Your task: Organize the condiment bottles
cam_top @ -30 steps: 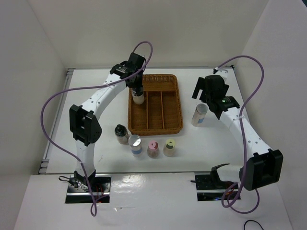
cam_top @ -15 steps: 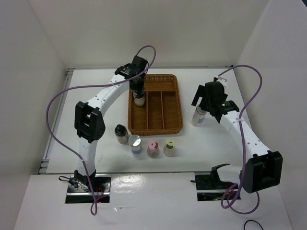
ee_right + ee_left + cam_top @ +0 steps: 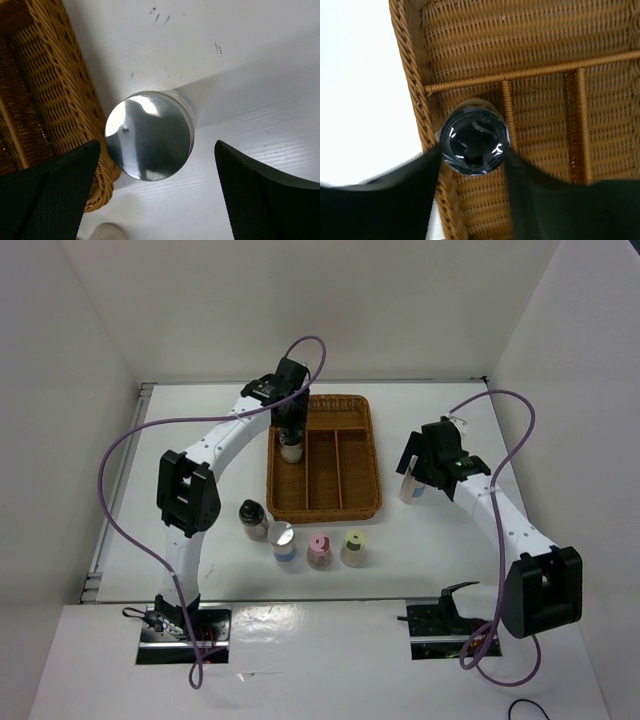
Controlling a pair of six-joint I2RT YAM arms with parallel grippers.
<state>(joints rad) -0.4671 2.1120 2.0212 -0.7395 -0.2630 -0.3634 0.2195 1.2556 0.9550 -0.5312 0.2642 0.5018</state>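
Black-capped bottle [image 3: 475, 141] being released by left pincer [image 3: 472, 150] | silver-capped bottle [image 3: 150, 135] between spread right pincer [image 3: 156, 144]

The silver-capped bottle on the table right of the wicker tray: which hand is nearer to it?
Right. The right hand is above this silver-capped bottle, open and straddling its cap. The left hand is across the wicker tray, releasing a black-capped bottle inside it.

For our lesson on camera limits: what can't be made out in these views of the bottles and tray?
- Left wrist: black-capped pale cylindrical bottle shows little but its cap, which hides body and base.
- Top view: left gripper covers that cap.
- Right wrist: silver-capped pale bottle, mostly cap; a pale object is cut by the bottom edge.
- Top view: front row of four bottles, labels too small.
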